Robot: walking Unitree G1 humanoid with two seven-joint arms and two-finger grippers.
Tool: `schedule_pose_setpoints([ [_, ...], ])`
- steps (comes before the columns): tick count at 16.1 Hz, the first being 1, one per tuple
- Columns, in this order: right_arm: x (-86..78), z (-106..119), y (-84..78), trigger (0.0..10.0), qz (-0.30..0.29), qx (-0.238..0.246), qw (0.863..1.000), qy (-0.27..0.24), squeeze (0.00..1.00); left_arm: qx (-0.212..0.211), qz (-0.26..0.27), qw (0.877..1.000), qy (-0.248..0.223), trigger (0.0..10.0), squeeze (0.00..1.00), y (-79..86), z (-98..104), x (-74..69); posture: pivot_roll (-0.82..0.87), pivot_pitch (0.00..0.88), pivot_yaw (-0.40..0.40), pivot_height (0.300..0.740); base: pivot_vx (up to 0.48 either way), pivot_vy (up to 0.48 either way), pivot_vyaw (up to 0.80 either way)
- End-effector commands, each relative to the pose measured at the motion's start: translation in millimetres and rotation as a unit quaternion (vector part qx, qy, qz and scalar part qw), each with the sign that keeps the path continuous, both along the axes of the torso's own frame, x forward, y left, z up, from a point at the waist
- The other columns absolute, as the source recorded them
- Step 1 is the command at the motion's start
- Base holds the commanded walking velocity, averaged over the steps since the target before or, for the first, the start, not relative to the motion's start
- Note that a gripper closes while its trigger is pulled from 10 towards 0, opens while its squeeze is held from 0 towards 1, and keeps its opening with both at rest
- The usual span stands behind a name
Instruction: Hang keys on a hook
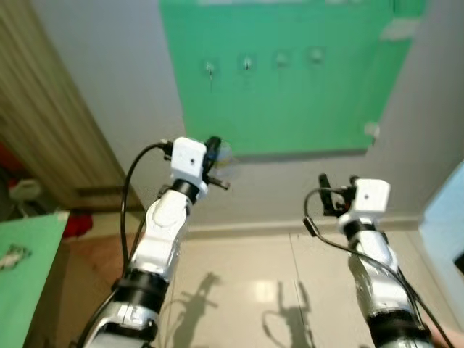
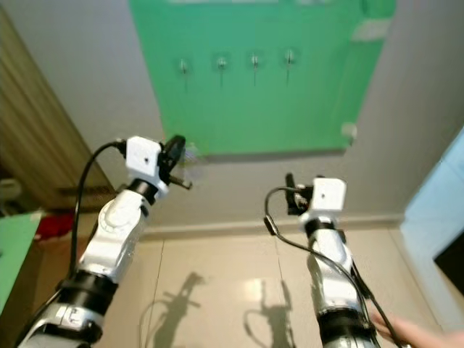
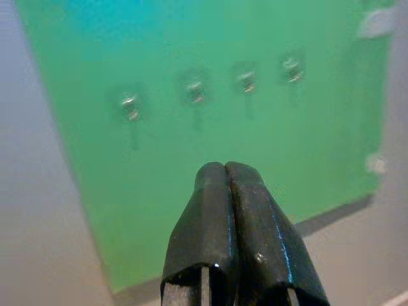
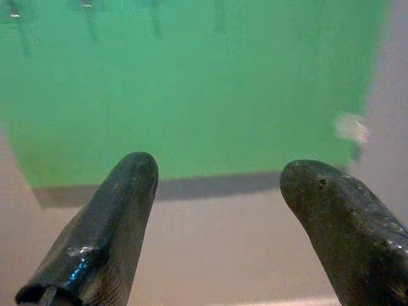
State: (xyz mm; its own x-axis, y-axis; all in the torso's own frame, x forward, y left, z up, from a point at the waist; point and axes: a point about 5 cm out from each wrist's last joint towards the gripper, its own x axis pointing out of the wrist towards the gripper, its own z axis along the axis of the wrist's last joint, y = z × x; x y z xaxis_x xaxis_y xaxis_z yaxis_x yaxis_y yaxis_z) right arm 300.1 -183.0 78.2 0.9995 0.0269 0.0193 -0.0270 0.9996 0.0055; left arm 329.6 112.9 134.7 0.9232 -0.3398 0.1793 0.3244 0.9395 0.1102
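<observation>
A green board point(image 1: 290, 109) hangs on the grey wall ahead, with a row of small metal hooks point(image 1: 247, 64) near its top. My left gripper point(image 1: 214, 151) is raised below the board's lower left corner. It is shut, and a pale blurred thing at its tips looks like the keys point(image 1: 228, 158). In the left wrist view the two black fingers point(image 3: 210, 217) press together and point at the hooks point(image 3: 196, 91). My right gripper point(image 1: 338, 181) is lower and to the right, open with nothing between its fingers point(image 4: 121, 217).
A wooden door point(image 1: 43, 130) stands at the left. Below it, a green table point(image 1: 32, 275) carries a small metallic thing point(image 1: 13, 255). A pale blue surface point(image 1: 446, 225) stands at the right. A person's hand point(image 2: 424, 337) shows at the bottom right, above the tiled floor.
</observation>
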Motion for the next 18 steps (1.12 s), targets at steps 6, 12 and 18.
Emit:
schedule_pose_setpoints([
  [6,0.8,-2.2,8.5,10.0,0.023,-0.004,1.000,0.005,0.00,0.002,0.018,1.000,0.006,0.0,0.00,9.0,-0.5,3.6,-0.07,0.000,0.090,0.740,0.454,0.000,0.00],
  [12,-0.5,-3.5,7.7,10.0,0.027,-0.005,1.000,0.009,0.00,-0.006,0.027,1.000,0.007,0.0,0.00,10.9,2.4,7.6,-0.07,0.000,0.087,0.740,0.454,0.000,0.00],
  [18,0.3,-4.4,10.0,10.0,0.035,-0.004,0.999,0.017,0.00,-0.014,0.033,0.999,0.011,0.0,0.00,12.1,6.6,12.1,-0.07,0.000,0.083,0.740,0.304,0.000,0.00],
])
